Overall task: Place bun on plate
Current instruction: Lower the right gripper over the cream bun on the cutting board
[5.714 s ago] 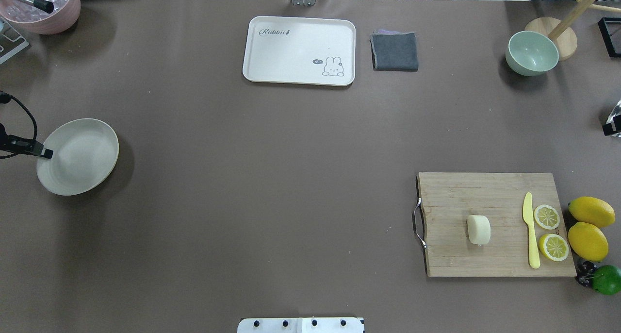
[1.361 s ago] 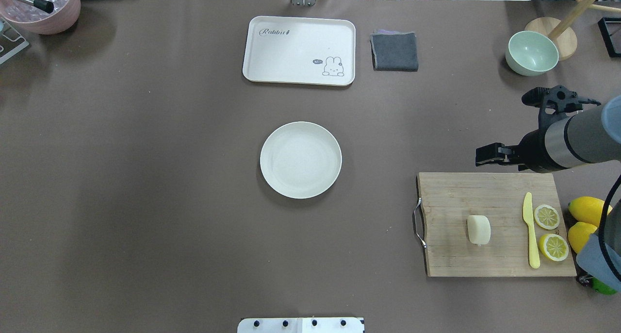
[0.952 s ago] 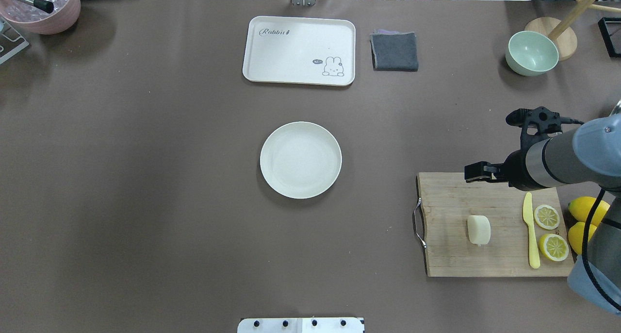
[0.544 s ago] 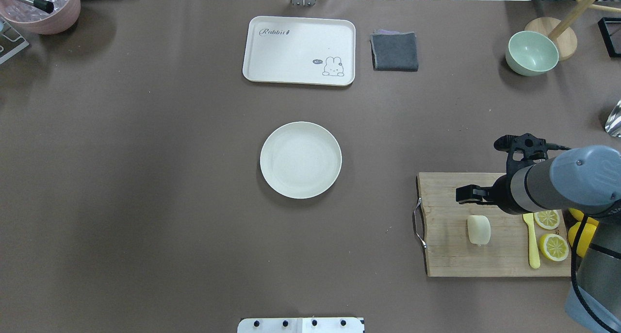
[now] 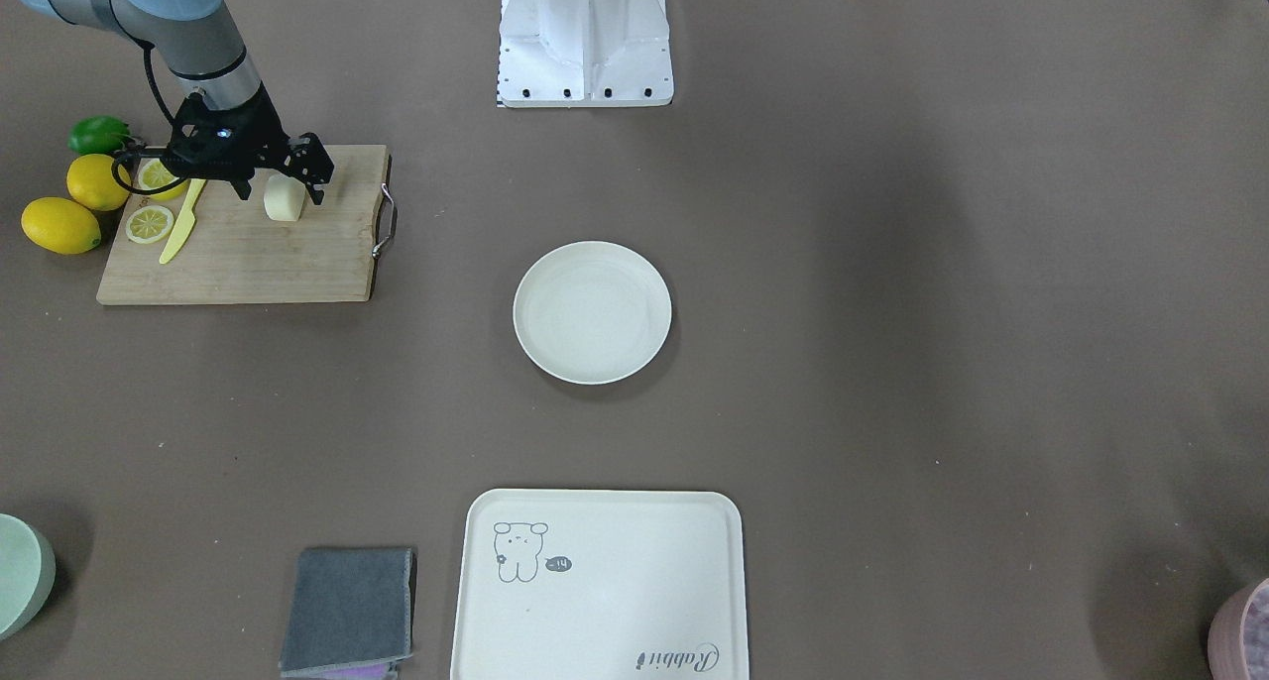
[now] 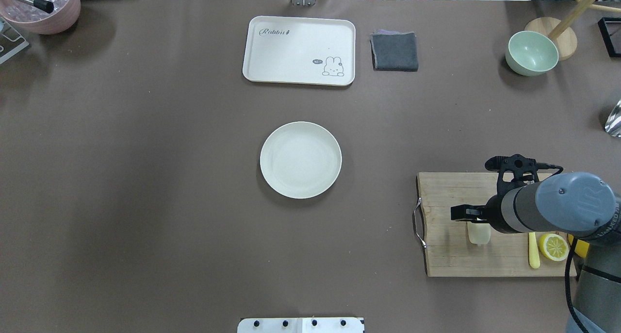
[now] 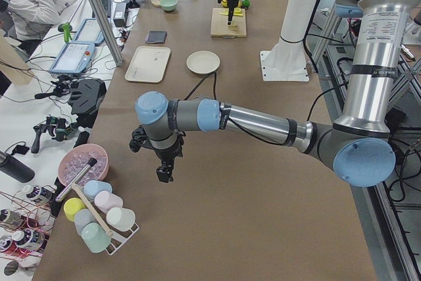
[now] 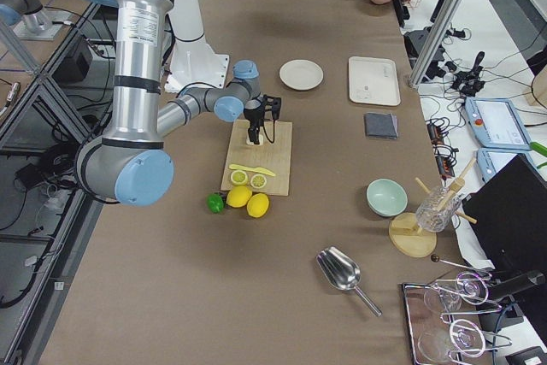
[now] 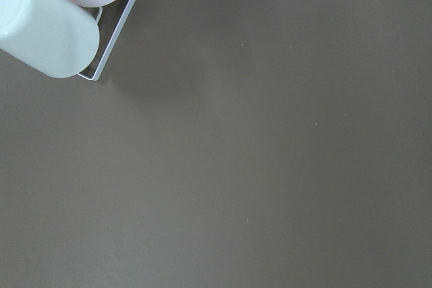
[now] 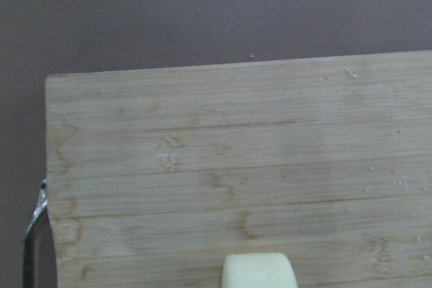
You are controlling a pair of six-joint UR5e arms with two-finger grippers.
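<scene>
The bun [image 5: 285,206], small and pale cream, lies on the wooden cutting board [image 5: 248,254]. My right gripper [image 5: 281,182] hangs just over it, open, one finger on each side. From overhead the arm covers the bun's [image 6: 479,236] far half and one finger [image 6: 461,212] shows. The right wrist view catches only the bun's [image 10: 258,271] top at its lower edge. The round off-white plate [image 6: 301,159] sits bare at the table's centre. My left gripper [image 7: 164,172] shows only in the exterior left view, above the table's left end; it is open.
On the board lie a yellow knife [image 5: 180,226] and lemon slices [image 5: 149,224]; whole lemons [image 5: 61,225] and a lime [image 5: 99,135] sit beside it. A cream tray [image 6: 299,50], grey cloth [image 6: 394,51] and mint bowl [image 6: 531,53] stand far. A cup rack [image 7: 99,218] is near the left gripper.
The plate went from the left edge to the table's centre, and the left arm left the overhead view. My right arm came in and moved over the board until it was above the bun.
</scene>
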